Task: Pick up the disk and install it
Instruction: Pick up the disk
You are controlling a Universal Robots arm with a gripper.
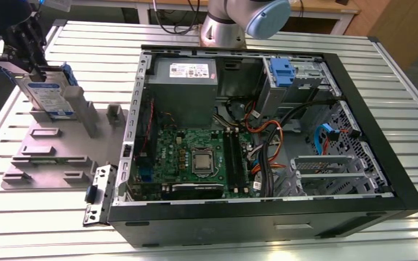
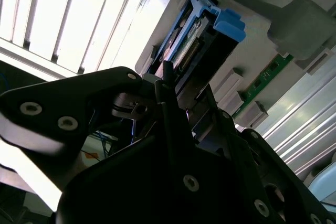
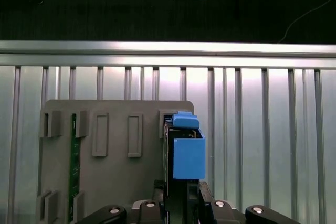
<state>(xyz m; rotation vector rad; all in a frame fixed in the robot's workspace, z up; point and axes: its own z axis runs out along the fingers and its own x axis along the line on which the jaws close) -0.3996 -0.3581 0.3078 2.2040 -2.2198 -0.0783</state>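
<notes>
The disk point(image 1: 49, 99) is a silver drive with a white-and-blue label and a blue bracket point(image 1: 67, 76). It stands on edge at the far end of a grey fixture point(image 1: 56, 147), at the exterior view's left. My gripper point(image 1: 36, 73) comes down on it from above. In the first wrist view the black fingers point(image 3: 205, 200) hug both faces of the disk point(image 3: 186, 156) below its blue end. My gripper point(image 2: 168, 80) shows dark in the second wrist view, with the disk's connector edge point(image 2: 185, 51) just past the fingertips. The disk still sits in its slot.
An open computer case point(image 1: 383, 163) lies on the slatted metal table point(image 1: 383, 65), holding a motherboard point(image 1: 194, 157), a grey power supply point(image 1: 183, 76) and a drive cage with a blue tab point(image 1: 282, 73). A green memory stick point(image 3: 74, 166) sits in the fixture. A small metal bracket point(image 1: 96, 196) lies beside the case.
</notes>
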